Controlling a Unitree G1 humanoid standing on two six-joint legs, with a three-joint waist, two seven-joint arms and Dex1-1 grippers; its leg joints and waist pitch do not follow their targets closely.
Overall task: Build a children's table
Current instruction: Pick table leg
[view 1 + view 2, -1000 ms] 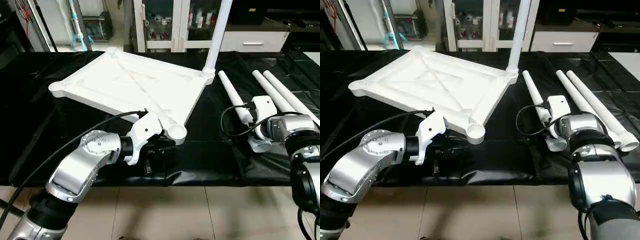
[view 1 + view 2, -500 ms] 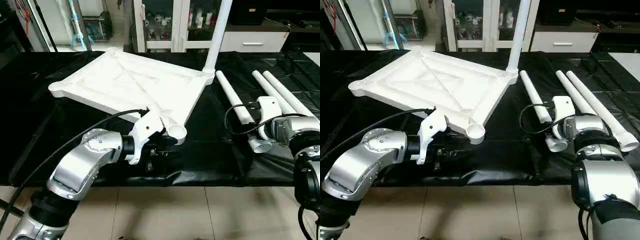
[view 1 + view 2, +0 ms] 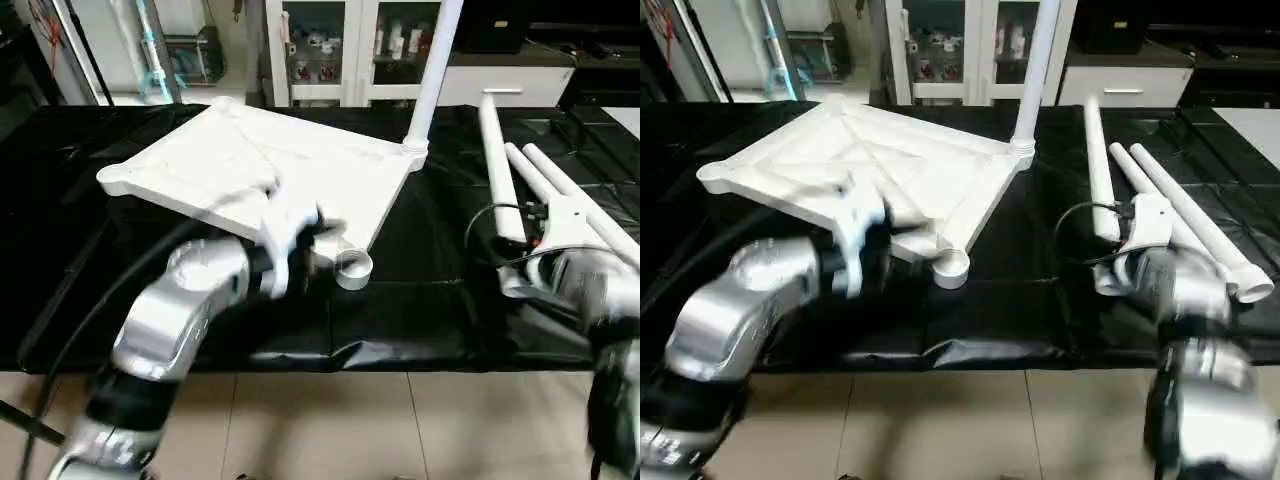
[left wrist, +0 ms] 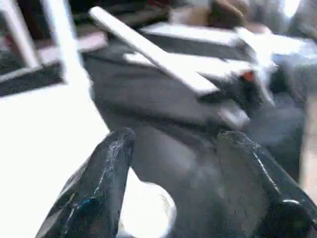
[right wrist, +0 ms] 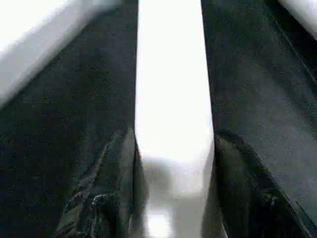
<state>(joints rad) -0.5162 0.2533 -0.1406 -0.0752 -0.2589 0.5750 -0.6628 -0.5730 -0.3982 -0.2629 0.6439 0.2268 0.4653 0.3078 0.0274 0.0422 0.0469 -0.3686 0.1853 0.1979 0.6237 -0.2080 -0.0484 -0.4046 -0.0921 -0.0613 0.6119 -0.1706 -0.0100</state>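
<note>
The children's table top (image 3: pixel 260 165) lies underside up on the black-draped work table. One white leg (image 3: pixel 433 70) stands upright in its far right corner socket. My left gripper (image 4: pixel 176 139) is open beside the near corner socket (image 3: pixel 352 268), with nothing between its fingers (image 4: pixel 106 168). My right gripper (image 5: pixel 173 139) is shut on another leg (image 3: pixel 495 160) near its flared end, and that leg's far end is lifted off the cloth. Two more legs (image 3: pixel 565 195) lie side by side at the right.
The black cloth (image 3: pixel 420 320) hangs over the table's near edge above a tiled floor. Glass-fronted cabinets (image 3: pixel 340 45) and a white drawer unit (image 3: pixel 505 85) stand behind the table. A black cable (image 3: pixel 490 225) loops over my right wrist.
My left gripper has opened and risen from beside the top's near corner. My right gripper has closed on the nearest leg and tipped its far end up off the table.
</note>
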